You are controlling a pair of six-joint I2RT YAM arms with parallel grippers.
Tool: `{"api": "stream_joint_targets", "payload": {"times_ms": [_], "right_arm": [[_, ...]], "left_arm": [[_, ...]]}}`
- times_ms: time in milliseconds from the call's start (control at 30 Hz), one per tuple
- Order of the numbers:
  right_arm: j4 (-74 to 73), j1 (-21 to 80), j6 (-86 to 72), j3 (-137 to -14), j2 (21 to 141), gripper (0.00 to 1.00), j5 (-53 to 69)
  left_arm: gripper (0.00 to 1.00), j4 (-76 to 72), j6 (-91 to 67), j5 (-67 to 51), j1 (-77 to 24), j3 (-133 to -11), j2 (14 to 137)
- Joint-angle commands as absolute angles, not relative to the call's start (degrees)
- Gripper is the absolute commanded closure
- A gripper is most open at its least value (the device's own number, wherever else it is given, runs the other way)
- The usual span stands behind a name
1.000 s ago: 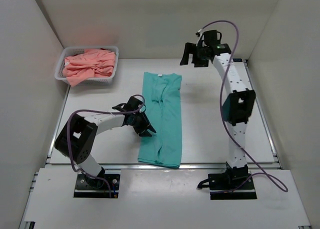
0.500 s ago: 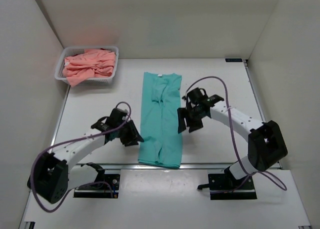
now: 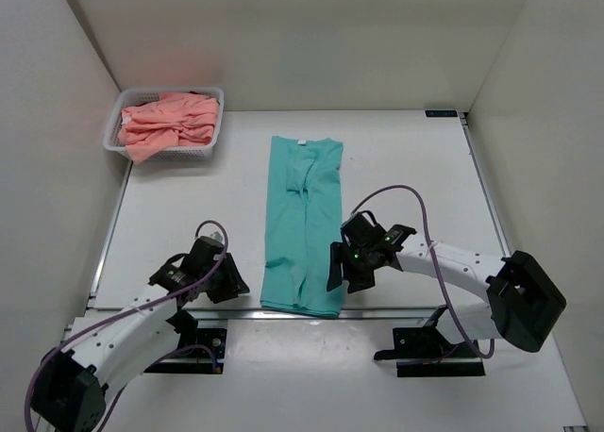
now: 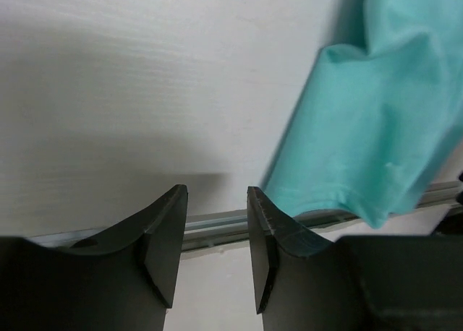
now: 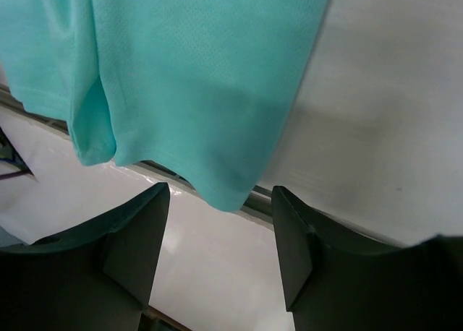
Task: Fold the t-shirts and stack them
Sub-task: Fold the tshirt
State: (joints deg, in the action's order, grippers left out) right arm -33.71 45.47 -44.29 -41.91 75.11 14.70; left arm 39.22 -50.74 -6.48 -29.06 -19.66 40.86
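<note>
A teal-green t-shirt (image 3: 304, 220), folded into a long strip, lies down the middle of the table with its white neck label at the far end. Its near hem reaches over the table's front edge. My left gripper (image 3: 234, 281) sits low just left of the hem's left corner (image 4: 311, 201); it is open (image 4: 217, 194) with nothing between its fingers. My right gripper (image 3: 338, 274) sits at the hem's right corner (image 5: 224, 186), open (image 5: 221, 201), its fingers either side of that corner without touching it. Salmon-pink t-shirts (image 3: 168, 123) lie crumpled in the basket.
A white mesh basket (image 3: 111, 135) stands at the table's far left corner. A metal rail (image 4: 217, 226) runs along the table's front edge under both grippers. White walls close in the left, right and back sides.
Both arms have swung down toward the near edge, to the teal shirt's hem. The right arm came from high at the back, and its jaws narrowed from wide.
</note>
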Motion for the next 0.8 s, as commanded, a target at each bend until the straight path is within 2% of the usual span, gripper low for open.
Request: {"api": "stream_joint_targets", "payload": {"times_ms": [0, 100, 300, 633, 767], "right_arm": [[-29.97, 48.24, -53.33, -40.87, 75.67, 0.44, 10.64], [-29.71, 50.26, -56.15, -40.61, 77.60, 0.43, 9.85], [-31.90, 54.40, -60.20, -41.31, 79.11, 0.43, 8.35], [-25.94, 54.66, -65.83, -31.73, 74.36, 0.43, 10.98], [-24.52, 54.14, -66.45, -30.59, 74.18, 0.46, 11.43]], "left_arm": [[0.50, 40.08, -46.68, -2.64, -30.50, -22.49, 44.20], [0.49, 39.11, -45.01, -3.16, -29.18, -22.85, 46.66], [0.49, 36.48, -48.07, -3.52, -32.69, -22.85, 47.91], [0.49, 32.17, -49.83, -5.62, -35.16, -23.73, 51.23], [0.49, 31.03, -50.71, -5.80, -37.26, -24.17, 52.73]]}}
